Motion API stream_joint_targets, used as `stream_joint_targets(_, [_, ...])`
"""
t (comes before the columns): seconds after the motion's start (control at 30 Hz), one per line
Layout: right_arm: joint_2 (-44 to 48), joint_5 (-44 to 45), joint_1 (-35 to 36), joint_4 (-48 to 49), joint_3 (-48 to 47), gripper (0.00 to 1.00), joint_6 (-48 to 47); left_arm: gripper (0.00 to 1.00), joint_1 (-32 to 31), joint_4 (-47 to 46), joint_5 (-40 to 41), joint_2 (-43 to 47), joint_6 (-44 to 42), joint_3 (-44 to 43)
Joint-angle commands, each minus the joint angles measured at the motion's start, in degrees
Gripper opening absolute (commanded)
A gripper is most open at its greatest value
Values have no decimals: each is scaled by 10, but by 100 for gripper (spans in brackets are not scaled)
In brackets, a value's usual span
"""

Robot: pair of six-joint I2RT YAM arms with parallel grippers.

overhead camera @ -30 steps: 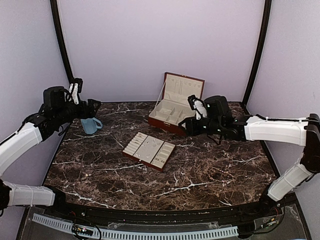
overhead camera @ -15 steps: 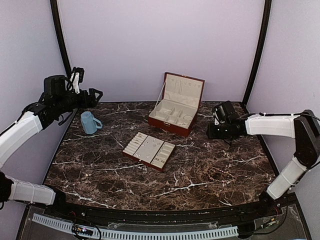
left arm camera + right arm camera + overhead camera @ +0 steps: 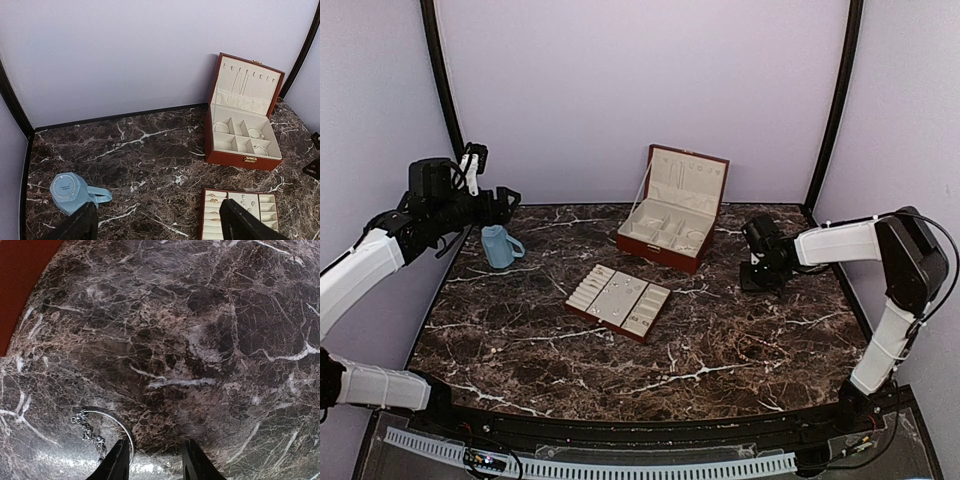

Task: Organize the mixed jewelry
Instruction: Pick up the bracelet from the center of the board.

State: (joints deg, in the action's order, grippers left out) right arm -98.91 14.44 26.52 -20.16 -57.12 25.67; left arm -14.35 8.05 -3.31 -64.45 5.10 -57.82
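Observation:
A thin silver bangle [image 3: 114, 419] with a small chain [image 3: 89, 431], a piece of the mixed jewelry, lies on the marble. My right gripper [image 3: 153, 442] points down over it, open. The bangle's wire runs just inside the left finger [image 3: 116, 464], and only marble shows between the jaws. From above, the right gripper [image 3: 758, 280] sits low, right of the red-brown box [image 3: 672, 215]. My left gripper [image 3: 160, 227] hangs wide open and empty, high over the blue cup [image 3: 70, 191]. Gold rings [image 3: 215, 200] and small earrings [image 3: 247, 202] rest in the cream tray [image 3: 205, 227]. Bracelets [image 3: 220, 127] lie in the box [image 3: 240, 160].
The box stands with its lid [image 3: 687, 175] up at the back centre. The tray [image 3: 575, 310] lies mid-table and the cup [image 3: 498, 246] at the back left. A black rim [image 3: 620, 425] runs along the near edge. Walls close in the back and both sides.
My right arm has swung from in front of the box to the right and down to the marble, its jaws narrowing. My left gripper has stayed high over the cup.

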Motion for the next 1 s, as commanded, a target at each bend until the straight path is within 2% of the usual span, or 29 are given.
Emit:
stream_joint_targets(0.0, [-18, 20, -7, -11, -20, 37, 6, 87, 3, 5, 5, 22, -8, 7])
stream_joint_targets(0.33, [-49, 3, -9, -9, -48, 30, -16, 87, 3, 4, 1, 23, -6, 9])
stream_joint_targets(0.73, [-32, -47, -7, -2, -26, 30, -40, 87, 3, 3, -1, 20, -6, 10])
stream_joint_targets(0.97, [-42, -41, -2, -11, -27, 28, -50, 87, 3, 2, -5, 17, -4, 10])
